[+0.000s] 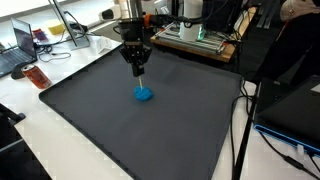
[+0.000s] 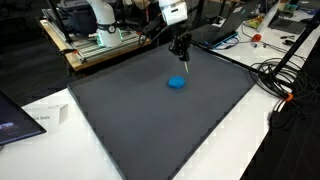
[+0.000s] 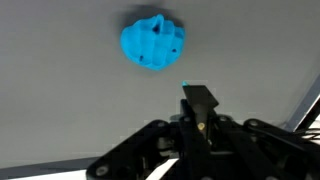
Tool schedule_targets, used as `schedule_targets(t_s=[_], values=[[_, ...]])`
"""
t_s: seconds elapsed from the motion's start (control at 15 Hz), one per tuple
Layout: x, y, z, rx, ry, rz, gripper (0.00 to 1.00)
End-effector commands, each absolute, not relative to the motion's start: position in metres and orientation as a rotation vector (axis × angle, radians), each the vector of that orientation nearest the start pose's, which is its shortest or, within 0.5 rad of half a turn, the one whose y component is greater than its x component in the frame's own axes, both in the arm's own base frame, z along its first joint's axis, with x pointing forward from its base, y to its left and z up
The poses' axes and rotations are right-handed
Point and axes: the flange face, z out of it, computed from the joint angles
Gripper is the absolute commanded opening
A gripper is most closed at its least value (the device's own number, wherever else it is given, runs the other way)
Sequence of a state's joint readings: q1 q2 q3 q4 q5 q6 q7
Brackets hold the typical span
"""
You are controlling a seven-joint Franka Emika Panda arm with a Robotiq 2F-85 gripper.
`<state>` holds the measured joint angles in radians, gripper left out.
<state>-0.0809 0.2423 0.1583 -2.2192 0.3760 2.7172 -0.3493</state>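
While gripper [image 1: 140,72] hovers over dark mat [image 1: 150,135], laptop [image 1: 16,52] beyond.

You can pass freely over the mat [image 1: 100,125] around the blue lump [image 1: 144,95]; cables [image 2: 272,72] crowd one desk edge, equipment [image 1: 200,38] another.

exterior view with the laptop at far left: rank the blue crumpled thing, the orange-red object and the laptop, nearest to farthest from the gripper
1. blue crumpled object: on the dark mat, just below the gripper.
2. orange-red object: on the white table by the mat's left corner.
3. laptop: at the far left edge, beyond the orange-red object.
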Motion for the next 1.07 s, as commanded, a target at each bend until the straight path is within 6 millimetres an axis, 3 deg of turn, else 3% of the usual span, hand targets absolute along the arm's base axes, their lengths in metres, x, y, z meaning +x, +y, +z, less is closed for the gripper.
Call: schedule_targets(t_s=[0.0, 1.0], values=[[0.567, 0.021, 0.293, -2.854, -0.183, -0.368, 0.03], [0.577, -0.021, 0.274, -2.667, -0.295, -0.191, 0.03]])
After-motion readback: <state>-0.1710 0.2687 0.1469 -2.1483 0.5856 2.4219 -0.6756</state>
